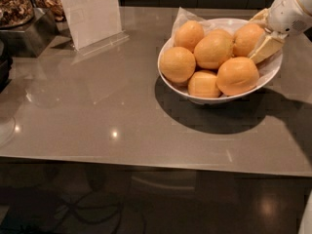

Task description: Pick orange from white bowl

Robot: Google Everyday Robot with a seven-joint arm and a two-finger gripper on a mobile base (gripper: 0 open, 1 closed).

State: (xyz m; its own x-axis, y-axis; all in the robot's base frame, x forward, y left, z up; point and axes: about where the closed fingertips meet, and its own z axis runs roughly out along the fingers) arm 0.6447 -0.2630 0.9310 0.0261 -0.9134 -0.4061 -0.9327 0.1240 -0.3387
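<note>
The white bowl (270, 74) stands on the grey table at the right and holds several oranges. Large round ones lie at the back left (190, 34), middle (213, 48), left (178, 65) and front right (237, 75). A smaller, blockier orange (203, 83) sits at the front. My gripper (254, 39) reaches in from the right over the bowl's far right side. Its cream fingers (265, 48) stand apart on either side of the back right orange (246, 37). The jaws are closing on it.
A clear sign holder with a white sheet (90, 13) stands at the back left. A container of brown snacks (19, 9) is in the far left corner. The table's front edge (146, 162) runs across the lower part of the view.
</note>
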